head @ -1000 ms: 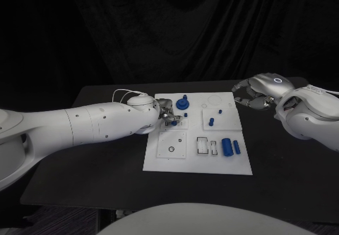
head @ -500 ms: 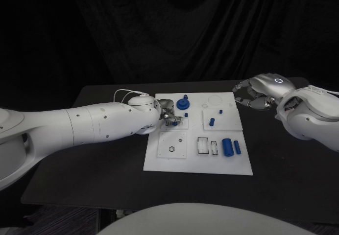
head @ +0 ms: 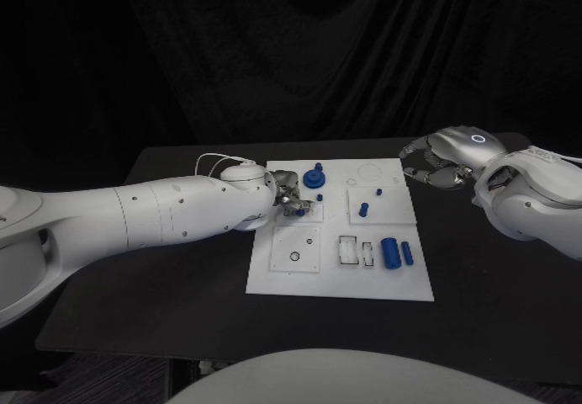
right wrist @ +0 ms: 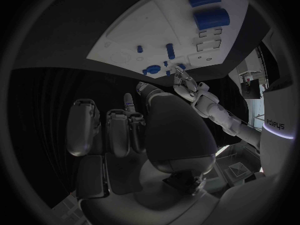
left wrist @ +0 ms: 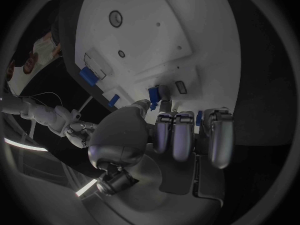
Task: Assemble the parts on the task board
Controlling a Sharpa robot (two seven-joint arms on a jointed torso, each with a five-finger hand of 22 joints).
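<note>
Nothing has visibly moved since the earlier frames. The left hand (head: pixel 284 195) stays over the task board's (head: pixel 340 282) left side, fingertips pinching a small blue part (left wrist: pixel 153 94) against it. The right hand (head: pixel 434 166) still hovers off the board's far right corner, fingers curled, empty.

My left arm reaches in across the table's left side, left hand (head: pixel 286 195) low over the task board (head: pixel 340 286) near its far left corner, fingers (left wrist: pixel 177 135) curled, thumb and a fingertip pinching a small blue part (left wrist: pixel 153 94). Right hand (head: pixel 439 165) hangs just off the board's far right corner, fingers curled in, holding nothing.
</note>
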